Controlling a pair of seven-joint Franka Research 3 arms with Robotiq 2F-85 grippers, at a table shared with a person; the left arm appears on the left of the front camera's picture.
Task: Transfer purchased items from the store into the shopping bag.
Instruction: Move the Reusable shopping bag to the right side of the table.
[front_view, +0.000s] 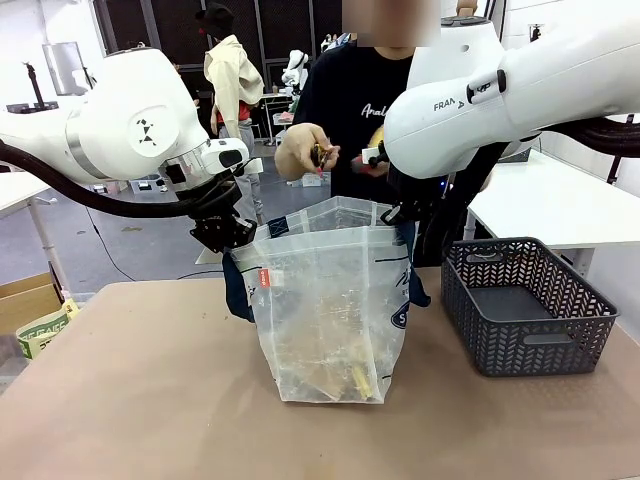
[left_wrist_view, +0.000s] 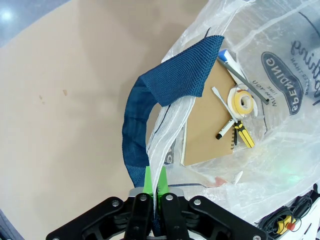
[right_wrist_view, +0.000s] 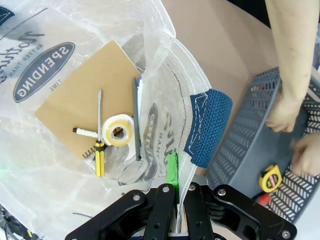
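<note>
We see the shopping bag upright mid-table. The left gripper is clamped on its rim just beside a navy handle, and the right gripper is pinched onto the opposite rim. At the bag's bottom lie a tan pack, a tape roll and a yellow-handled tool (all touching). The dark basket sits near the bag, on the robot's right. A person's hand hovers above the bag, holding something small.
</note>
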